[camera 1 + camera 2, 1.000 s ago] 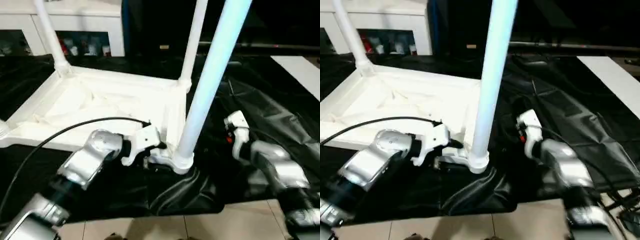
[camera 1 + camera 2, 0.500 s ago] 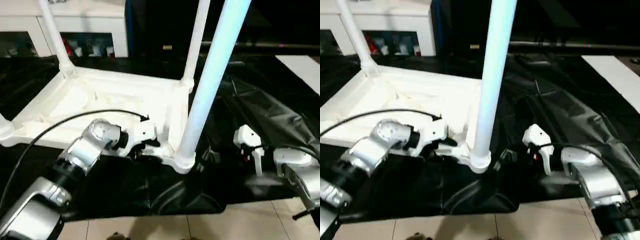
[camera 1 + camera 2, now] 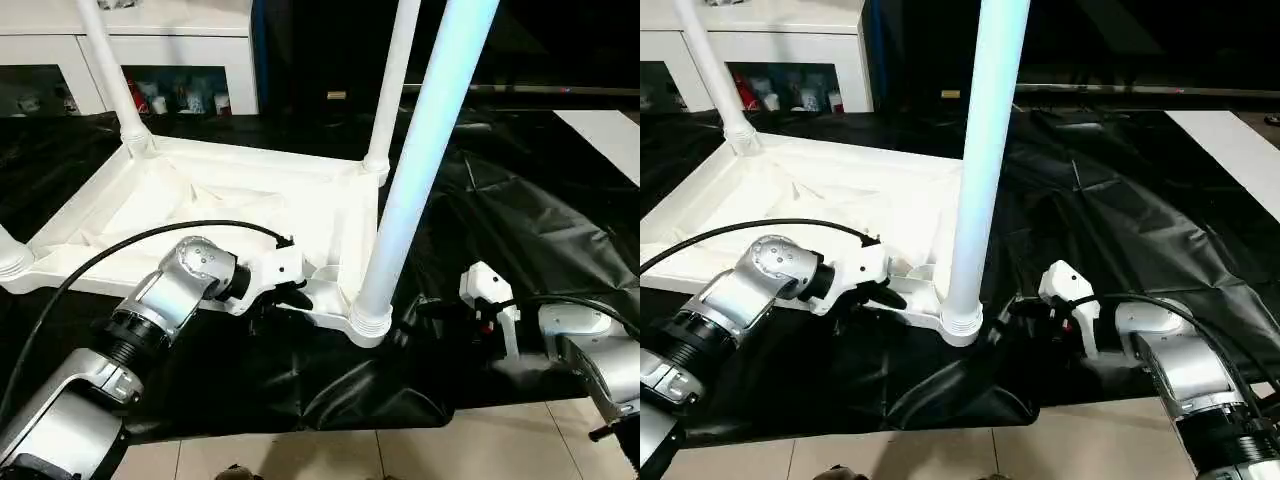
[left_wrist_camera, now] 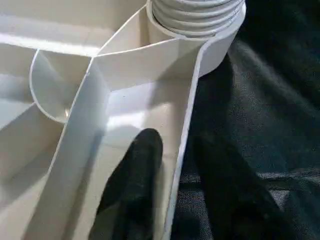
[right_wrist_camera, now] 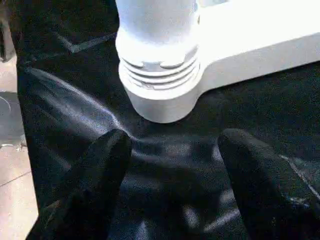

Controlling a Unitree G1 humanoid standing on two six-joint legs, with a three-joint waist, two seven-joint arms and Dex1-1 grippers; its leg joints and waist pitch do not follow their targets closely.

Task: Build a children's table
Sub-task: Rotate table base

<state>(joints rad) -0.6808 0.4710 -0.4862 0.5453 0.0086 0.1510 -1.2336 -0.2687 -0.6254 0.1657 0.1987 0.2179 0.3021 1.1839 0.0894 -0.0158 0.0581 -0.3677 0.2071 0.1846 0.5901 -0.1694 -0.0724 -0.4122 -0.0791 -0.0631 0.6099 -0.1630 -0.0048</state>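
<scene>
The upturned tabletop (image 3: 230, 215) lies on the black cloth (image 3: 520, 220) with legs standing in its corners, the left gripper (image 4: 172, 200) pinching its near rim beside the near-right leg (image 3: 420, 160), while the right gripper (image 5: 172, 165) gapes empty just right of that socket.

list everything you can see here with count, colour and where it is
tabletop: one, white, upside down on the black cloth
legs: three standing in corner sockets, white; a fourth socket's edge at far left
black cloth: one, covering the work table
cabinet: one, white, behind the table, small items on its shelf
floor tiles: light, at the near edge
left gripper: black fingers astride the tabletop's near rim beside the near leg's socket, one inside, one outside
right gripper: open, black fingers on either side of the near corner socket, apart from it
</scene>
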